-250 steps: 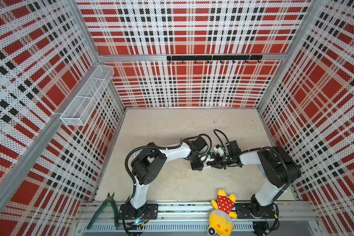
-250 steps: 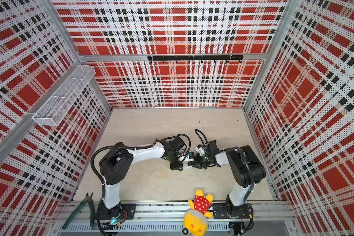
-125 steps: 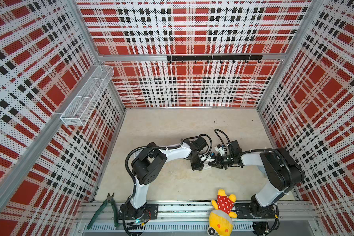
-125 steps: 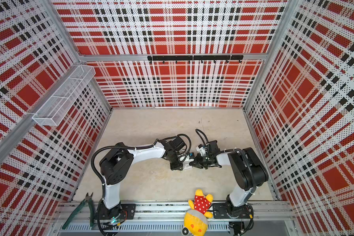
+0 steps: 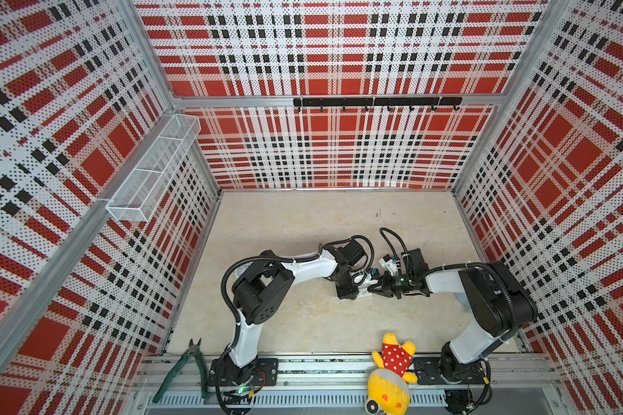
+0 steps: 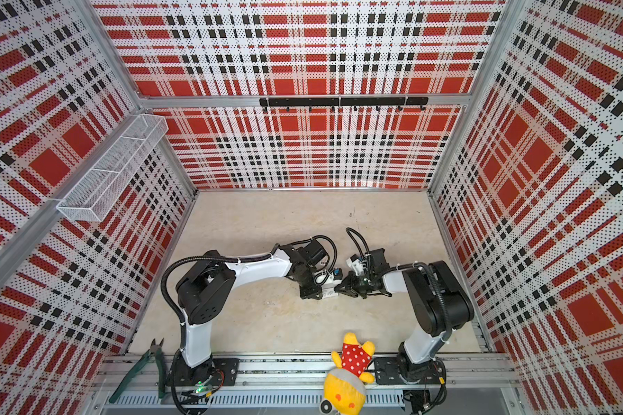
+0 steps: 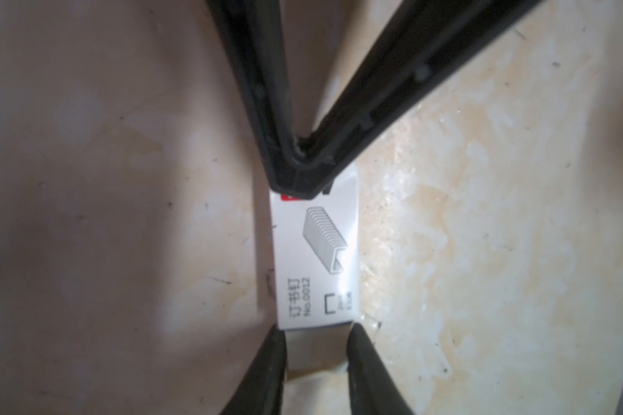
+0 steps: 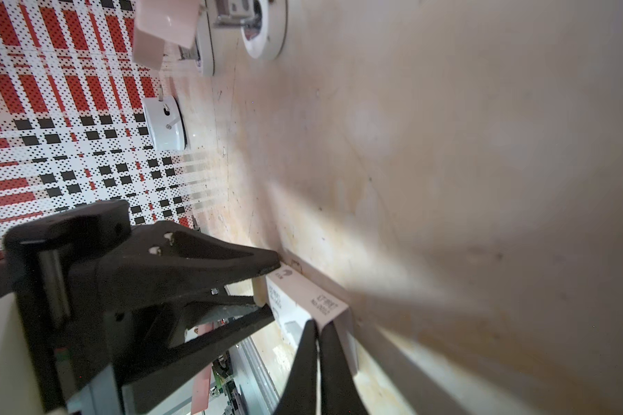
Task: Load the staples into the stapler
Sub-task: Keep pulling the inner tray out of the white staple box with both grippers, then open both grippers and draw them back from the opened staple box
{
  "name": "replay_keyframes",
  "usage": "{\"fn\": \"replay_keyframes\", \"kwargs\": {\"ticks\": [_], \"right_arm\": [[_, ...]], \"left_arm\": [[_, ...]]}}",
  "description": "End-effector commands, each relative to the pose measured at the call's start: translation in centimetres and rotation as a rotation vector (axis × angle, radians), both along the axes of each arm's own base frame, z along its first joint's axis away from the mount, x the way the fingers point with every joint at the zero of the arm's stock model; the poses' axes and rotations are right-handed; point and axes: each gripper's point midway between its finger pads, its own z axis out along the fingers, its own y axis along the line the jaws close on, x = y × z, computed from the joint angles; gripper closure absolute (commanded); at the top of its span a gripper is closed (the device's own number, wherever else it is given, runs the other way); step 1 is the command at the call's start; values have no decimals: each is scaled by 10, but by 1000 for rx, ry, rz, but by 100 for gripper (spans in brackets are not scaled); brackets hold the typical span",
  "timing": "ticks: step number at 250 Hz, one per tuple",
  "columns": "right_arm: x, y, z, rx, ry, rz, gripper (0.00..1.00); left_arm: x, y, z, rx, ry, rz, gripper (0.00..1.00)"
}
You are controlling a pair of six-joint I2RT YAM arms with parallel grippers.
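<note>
white card box point(image 7: 315, 258), tiny, with a grey drawing of a staple strip, a red-orange mark at one corner and dark print along one side. it sits on the table point(image 7: 482, 215), about mid-table in both top views, right between the two arms. left gripper point(image 7: 315, 339) is clamped on one end, a finger on each side. right gripper point(image 7: 299, 179) is closed, tips together against the opposite end; can't tell if it pinches a flap. staples: only a grey band point(image 7: 313, 330) shows at the clamped end, can't tell if that's them.
</note>
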Motion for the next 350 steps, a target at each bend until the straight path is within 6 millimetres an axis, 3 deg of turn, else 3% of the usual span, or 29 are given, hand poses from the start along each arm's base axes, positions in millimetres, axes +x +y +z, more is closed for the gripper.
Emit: {"fn": "replay_keyframes", "kwargs": {"ticks": [1, 34, 176, 283, 350], "right_arm": [[-1, -8, -7, -21, -17, -21, 94], [0, -10, -6, -6, -23, -30, 98], [1, -15, -8, -5, -21, -43, 100], [0, -20, -10, -46, -2, -50, 99], [4, -25, -3, -81, -16, -54, 98]], "left_arm": [[-1, 7, -9, 45, 16, -10, 70], [0, 7, -9, 49, 16, -12, 70], [5, 17, -2, 66, 9, -12, 70], [6, 46, -7, 113, 19, 2, 70], [9, 53, -1, 107, 18, 16, 69]]}}
